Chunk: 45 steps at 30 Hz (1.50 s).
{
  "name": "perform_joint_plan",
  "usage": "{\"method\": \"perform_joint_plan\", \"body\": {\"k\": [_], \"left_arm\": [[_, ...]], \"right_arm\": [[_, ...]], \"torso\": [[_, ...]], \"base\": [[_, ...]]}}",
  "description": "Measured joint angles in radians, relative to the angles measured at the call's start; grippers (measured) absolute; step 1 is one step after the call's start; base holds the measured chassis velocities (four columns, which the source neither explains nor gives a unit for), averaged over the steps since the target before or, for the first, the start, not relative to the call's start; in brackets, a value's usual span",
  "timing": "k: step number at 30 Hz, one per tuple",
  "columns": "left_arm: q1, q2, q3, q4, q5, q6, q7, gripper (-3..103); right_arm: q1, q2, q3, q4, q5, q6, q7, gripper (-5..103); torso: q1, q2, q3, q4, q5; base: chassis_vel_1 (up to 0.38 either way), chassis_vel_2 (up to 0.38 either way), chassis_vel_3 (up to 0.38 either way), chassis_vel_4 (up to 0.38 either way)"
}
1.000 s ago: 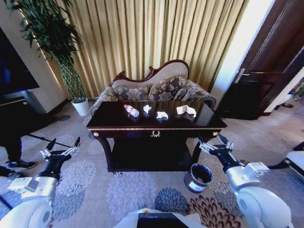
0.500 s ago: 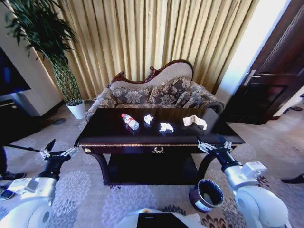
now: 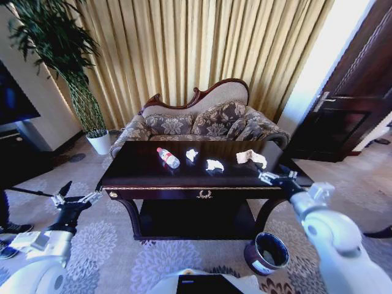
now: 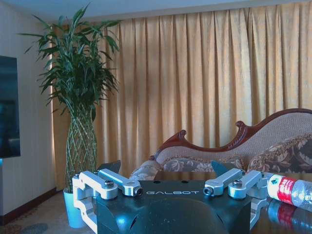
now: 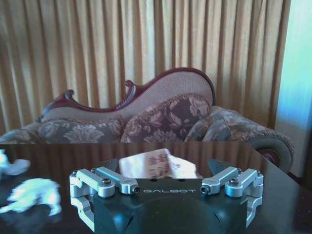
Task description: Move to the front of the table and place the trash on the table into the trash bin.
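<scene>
A dark, glossy wooden table (image 3: 153, 174) stands straight ahead, with a gold ornament at the middle of its front edge and a lower shelf in shadow beneath. On its top lies the trash: a clear plastic bottle (image 3: 167, 157) with a red cap lying on its side towards the left, two small crumpled white paper wads (image 3: 214, 164) near the middle, and a larger crumpled wad (image 3: 252, 157) towards the right. In the left wrist view the bottle is cut off at the frame edge.

The right gripper (image 3: 274, 178) hovers over the near right corner of the table, fingers spread wide, holding nothing; the larger wad lies just beyond it, partly hidden behind the gripper body in the right wrist view. The left gripper (image 3: 74, 198) hangs low off the table's near left corner, above the carpet, also spread wide and empty.

The trash bin (image 3: 266, 252), round and dark with a black liner, sits on the floor near the table's front right leg.

Behind the table is a carved-back patterned sofa (image 3: 202, 122), then gold curtains (image 3: 202, 49) across the far wall. A tall leafy plant in a white pot (image 3: 99, 142) stands far left, and a dark door (image 3: 349, 110) far right. The floor is a floral carpet (image 3: 110, 245).
</scene>
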Motion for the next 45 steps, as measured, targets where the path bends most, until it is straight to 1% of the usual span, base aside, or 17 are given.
{"method": "perform_joint_plan", "body": {"k": [3,5,9,10,15,16,19,24,28,30,37,38,39,40,41,43,45], "left_arm": [[0.001,-0.003,-0.002,0.001,0.001,0.003,0.001,100],[0.002,-0.003,-0.002,0.001,0.002,0.004,0.001,100],[0.001,-0.006,-0.006,0.006,0.004,0.006,0.003,100],[0.001,-0.006,-0.006,0.006,0.004,0.006,0.003,100],[-0.006,-0.007,-0.004,0.02,0.008,0.007,0.005,100],[-0.006,-0.007,-0.004,0.02,0.008,0.007,0.005,100],[-0.006,-0.013,-0.005,0.024,0.011,0.007,0.011,100],[-0.002,-0.019,-0.009,0.028,0.011,0.005,0.017,100],[-0.002,-0.021,-0.01,0.035,0.008,0.001,0.019,100],[-0.002,-0.021,-0.01,0.038,-0.002,-0.002,0.02,100],[0.001,-0.019,-0.014,0.042,-0.009,-0.004,0.019,100],[0.0,-0.019,-0.014,0.043,-0.01,-0.006,0.019,100],[0.0,-0.019,-0.014,0.045,-0.01,-0.008,0.019,100],[0.0,-0.019,-0.014,0.046,-0.01,-0.01,0.019,100],[0.0,-0.019,-0.014,0.048,-0.011,-0.013,0.02,100],[0.001,-0.018,-0.014,0.05,-0.011,-0.015,0.02,100],[0.001,-0.018,-0.014,0.051,-0.011,-0.018,0.021,100]], "right_arm": [[0.076,-0.052,-0.039,-0.079,0.023,0.0,0.001,100],[0.105,-0.066,-0.057,-0.103,0.032,0.0,0.001,100],[0.233,-0.125,-0.16,-0.218,0.057,-0.009,0.001,100],[0.233,-0.125,-0.16,-0.218,0.057,-0.009,0.001,100],[0.379,-0.168,-0.284,-0.337,0.072,-0.018,0.001,100],[0.379,-0.168,-0.284,-0.337,0.072,-0.018,0.001,100],[0.452,-0.181,-0.355,-0.409,0.072,-0.019,0.0,100],[0.498,-0.189,-0.405,-0.461,0.068,-0.035,-0.002,100],[0.514,-0.189,-0.438,-0.498,0.044,-0.052,-0.003,100],[0.524,-0.172,-0.466,-0.541,0.003,-0.064,0.003,100],[0.528,-0.16,-0.476,-0.549,-0.009,-0.085,0.028,100],[0.527,-0.159,-0.477,-0.548,-0.009,-0.086,0.033,102],[0.526,-0.158,-0.477,-0.548,-0.009,-0.086,0.038,98],[0.525,-0.158,-0.477,-0.547,-0.009,-0.086,0.04,98],[0.522,-0.158,-0.477,-0.543,-0.009,-0.085,0.045,88],[0.52,-0.158,-0.477,-0.54,-0.009,-0.084,0.047,88],[0.518,-0.157,-0.476,-0.538,-0.009,-0.084,0.05,78]], "torso": [[0.0,0.0,0.0,0.0,0.0001],[0.0,0.0,0.0,0.0001,0.0],[0.0,0.0,0.0,0.0003,-0.0003],[0.0,0.0,0.0,0.0003,-0.0003],[0.0,0.0,0.0,0.0003,-0.0003],[0.0,0.0,0.0,0.0003,-0.0003],[0.0,0.0,0.0,0.0003,-0.0003],[0.0,0.0,0.0,0.0002,-0.0003],[0.0,0.0,0.0,0.0001,-0.0003],[0.0,0.0,0.0,0.0001,-0.0002],[0.0,0.0,0.0,0.0002,-0.0003],[0.0,0.0,0.0,0.0001,-0.0004],[0.0,0.0,0.0,0.0002,-0.0003],[0.0,0.0,0.0,0.0002,-0.0003],[0.0,0.0,0.0,0.0002,-0.0004],[0.0,0.0,0.0,0.0002,-0.0003],[0.0,0.0,0.0,0.0002,-0.0003]], "base": [[0.0,0.0,0.0,0.0],[0.0,0.0,0.0,0.0],[0.0,0.0,0.0,0.0],[0.0,0.0,0.0,0.0],[0.0,0.0,0.0,0.0],[0.0,0.0,0.0,0.0],[0.0,0.0,0.0,0.0],[0.0,0.0,0.0,0.0],[0.0,0.0,0.0,0.0],[0.0,0.0,0.0,0.0],[0.0,0.0,0.0,0.0],[0.0,0.0,0.0,0.0],[0.0,0.0,0.0,0.0],[0.0,0.0,0.0,0.0],[0.0,0.0,0.0,0.0],[0.0,0.0,0.0,0.0],[0.0,0.0,0.0,0.0]]}}
